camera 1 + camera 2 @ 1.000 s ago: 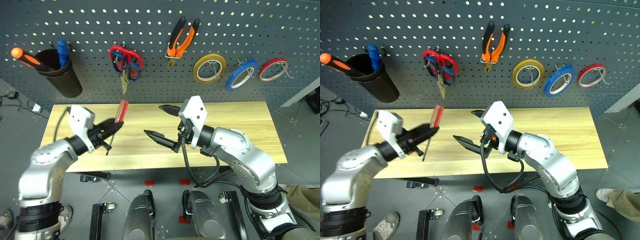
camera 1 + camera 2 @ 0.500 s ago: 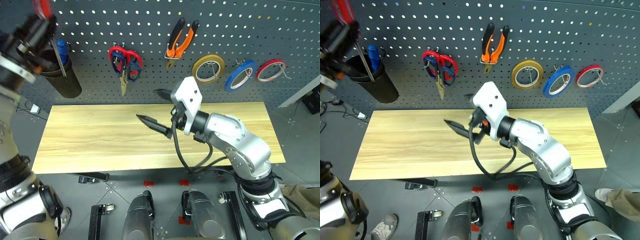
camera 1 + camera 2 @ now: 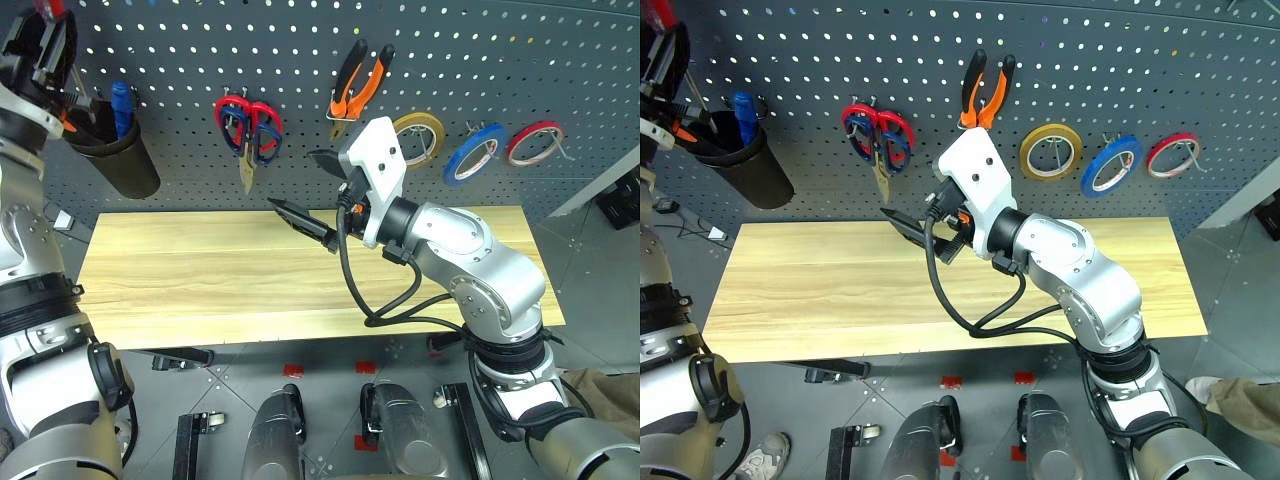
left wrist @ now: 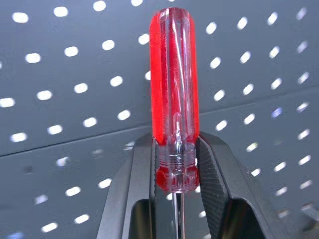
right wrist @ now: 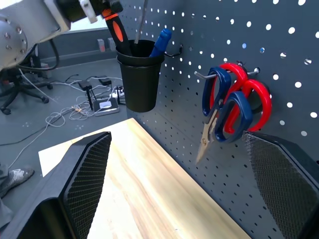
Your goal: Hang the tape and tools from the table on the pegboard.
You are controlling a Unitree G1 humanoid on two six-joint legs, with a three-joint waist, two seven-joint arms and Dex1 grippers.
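A slim screwdriver with a clear red handle (image 4: 174, 94) is clamped between the fingers (image 4: 215, 185) of my left gripper (image 3: 48, 38), which is shut on it high at the far left of the pegboard (image 3: 560, 60). Its thin shaft (image 5: 142, 17) slants down to the mouth of a black cup (image 3: 118, 165). My right gripper (image 3: 308, 188) stands open and empty over the table (image 3: 180, 280), close to the scissors (image 5: 232, 109). They hang with red and blue handles together on one hook. The orange-and-black pliers (image 3: 360, 80) and blue tape (image 3: 475, 152) hang on the board.
The cup holds an orange-handled tool (image 5: 115, 27) and a blue-handled one (image 5: 160, 42). A yellow tape ring (image 3: 420, 135) and a red one (image 3: 535, 142) flank the blue tape. Cables and a power strip (image 5: 102, 102) lie on the floor to the left.
My left gripper has carried the screwdriver from just over the table's left part up to the cup at the board's top left. My right gripper rose a little toward the board.
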